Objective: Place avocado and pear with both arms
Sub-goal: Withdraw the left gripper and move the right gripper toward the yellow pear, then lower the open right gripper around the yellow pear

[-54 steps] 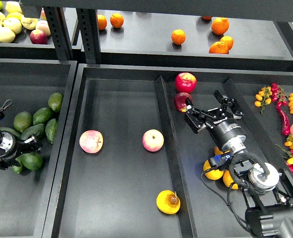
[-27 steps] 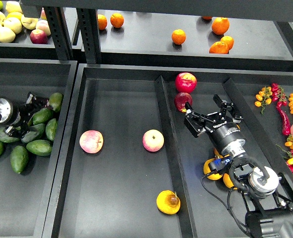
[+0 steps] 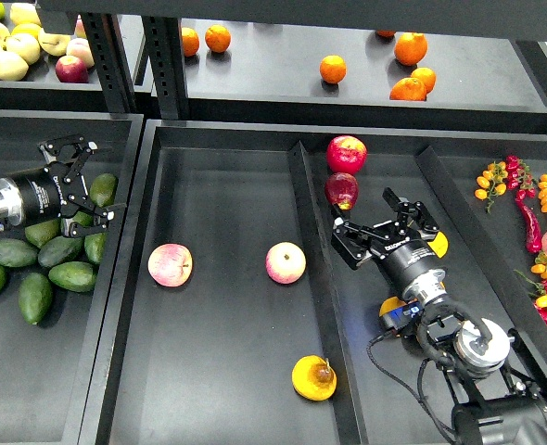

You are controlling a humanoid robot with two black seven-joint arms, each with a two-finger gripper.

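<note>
Several dark green avocados lie in the left bin; one avocado sits at the top right of the pile. My left gripper is open, its fingers spread to either side of that avocado; I cannot tell if they touch it. The pear, yellow-orange with a brown patch, lies at the front of the middle tray, next to the divider. My right gripper is open and empty in the right compartment, below a dark red apple and well behind the pear.
Two pink apples lie in the middle tray. A divider separates it from the right compartment. A red apple and yellow fruits lie near my right arm. Oranges sit on the back shelf, chillies at right.
My left gripper has swung up and right from the left part to the top of the avocado pile. My right gripper has shifted slightly left and toward me.
</note>
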